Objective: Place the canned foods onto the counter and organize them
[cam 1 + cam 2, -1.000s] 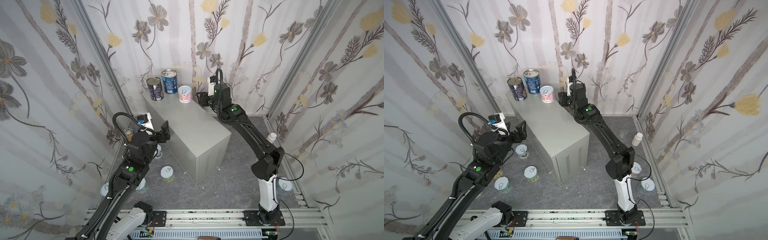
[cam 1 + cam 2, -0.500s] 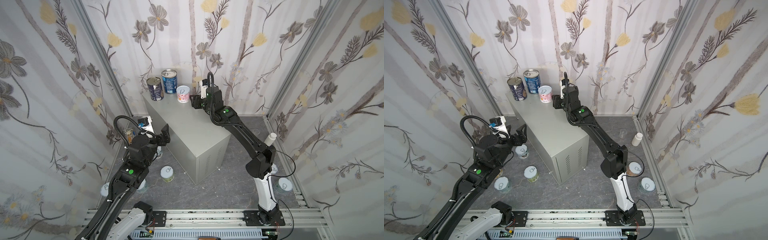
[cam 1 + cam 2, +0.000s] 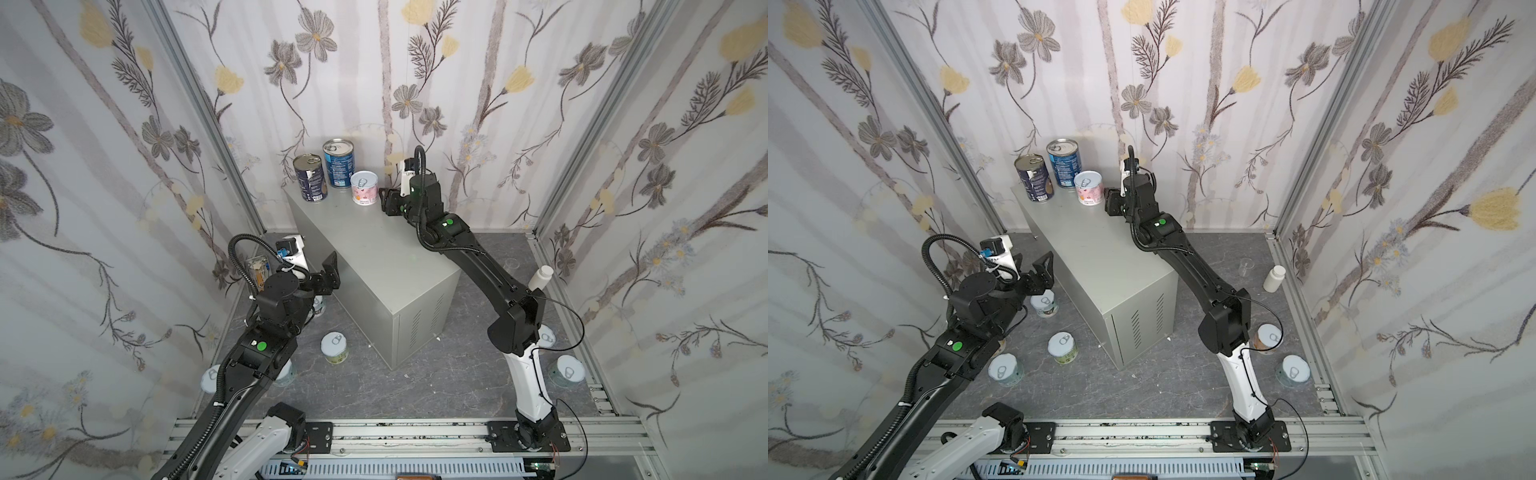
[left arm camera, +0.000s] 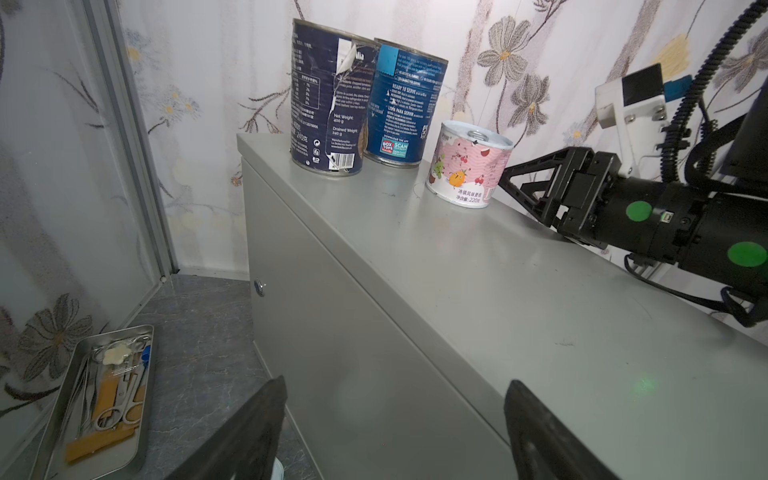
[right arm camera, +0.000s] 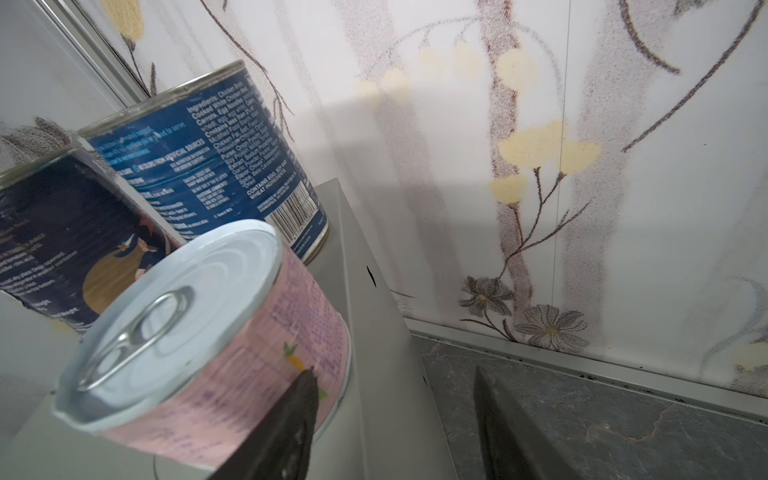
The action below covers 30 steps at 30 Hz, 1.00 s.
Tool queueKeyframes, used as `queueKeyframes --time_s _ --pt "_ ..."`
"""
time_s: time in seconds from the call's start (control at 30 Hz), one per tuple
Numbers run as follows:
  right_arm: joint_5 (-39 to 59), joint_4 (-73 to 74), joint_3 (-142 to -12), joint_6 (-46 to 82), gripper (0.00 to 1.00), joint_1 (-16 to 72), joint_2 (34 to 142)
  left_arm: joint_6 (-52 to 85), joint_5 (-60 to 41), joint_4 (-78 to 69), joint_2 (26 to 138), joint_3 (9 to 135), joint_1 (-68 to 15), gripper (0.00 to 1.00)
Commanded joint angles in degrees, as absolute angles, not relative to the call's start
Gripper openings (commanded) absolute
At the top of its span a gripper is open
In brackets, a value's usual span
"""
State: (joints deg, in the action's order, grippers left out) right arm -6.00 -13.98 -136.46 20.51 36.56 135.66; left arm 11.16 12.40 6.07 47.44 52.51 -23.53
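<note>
On the far end of the grey counter (image 3: 374, 257) (image 3: 1100, 257) stand two tall dark blue cans (image 3: 308, 178) (image 3: 338, 163) and a short pink can (image 3: 364, 189) (image 3: 1089, 188) (image 5: 199, 340). My right gripper (image 3: 384, 201) (image 3: 1109, 202) (image 5: 394, 372) is open just right of the pink can. One finger lies at the can's label and nothing is between the jaws. Open and empty, my left gripper (image 3: 330, 270) (image 3: 1046, 270) (image 4: 395, 382) hovers by the counter's left side. Several short pale-lidded cans (image 3: 333, 348) (image 3: 1044, 302) (image 3: 1005, 372) (image 3: 1295, 371) stand on the floor.
A metal tray of tools (image 4: 104, 399) lies on the floor at the left wall. A white pill bottle (image 3: 1273, 278) and a small clear cup (image 3: 1246, 267) stand right of the counter. One floor can (image 3: 1268, 337) sits behind the right arm's elbow.
My right gripper has slid left along the counter's far end up to the pink can. The left gripper has dipped a little beside the counter.
</note>
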Motion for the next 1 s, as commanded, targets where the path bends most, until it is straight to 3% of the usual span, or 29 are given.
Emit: queueKeyframes --time_s 0.0,0.23,0.6,0.73,0.97 --pt "-5.87 -12.65 -137.2 21.27 0.61 36.65 136.28 12.15 12.99 5.93 47.09 52.01 -23.47 0.85" --pt "-6.04 -14.71 -137.2 20.61 0.71 35.68 133.62 14.36 11.64 9.04 44.94 48.82 -23.29 0.95" --pt "-3.01 -18.4 -136.02 14.28 0.91 35.46 124.83 20.26 11.46 16.62 41.89 44.12 -23.3 1.0" --pt "-2.67 -17.13 -129.38 12.5 0.94 35.41 118.69 22.18 11.4 19.1 40.24 42.05 -24.42 1.0" --pt "-1.38 -7.59 -106.86 11.09 1.0 34.72 101.49 28.42 17.6 21.88 39.37 36.34 -28.94 1.0"
